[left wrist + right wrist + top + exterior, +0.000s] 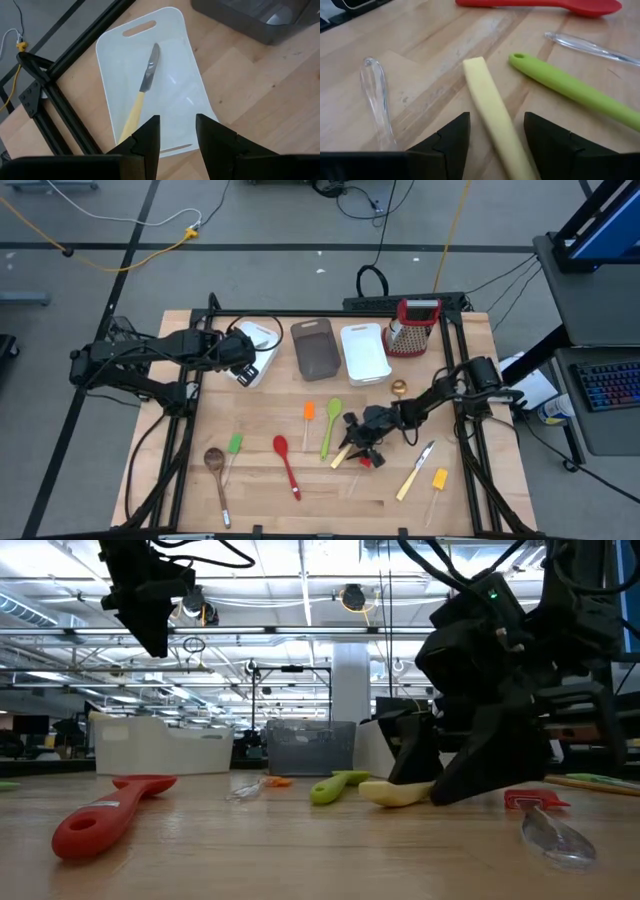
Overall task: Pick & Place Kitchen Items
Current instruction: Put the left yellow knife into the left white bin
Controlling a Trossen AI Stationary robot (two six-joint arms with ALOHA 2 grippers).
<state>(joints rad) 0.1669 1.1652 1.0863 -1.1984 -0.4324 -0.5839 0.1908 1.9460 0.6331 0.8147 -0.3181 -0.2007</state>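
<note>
1. Between my right gripper fingers lies the cream handle of a knife, flat on the table; my jaws stand apart on either side of it and do not yet pinch it.
2. Risk: the handle runs slightly askew to my fingers, so closing could roll or skid it rather than seat it.
3. Close beside it lie the green spoon and a clear-handled utensil. If I drift sideways, a finger could catch one and drag it along.
4. My fingertips are down at the wood; pressing lower could jam them into the table.
5. The red spoon, wooden spoon, orange spatula and yellow spatula lie scattered on the table.
6. My left gripper hangs open and empty over the white tub, where one knife already lies. A careless descent there could strike it.
</note>
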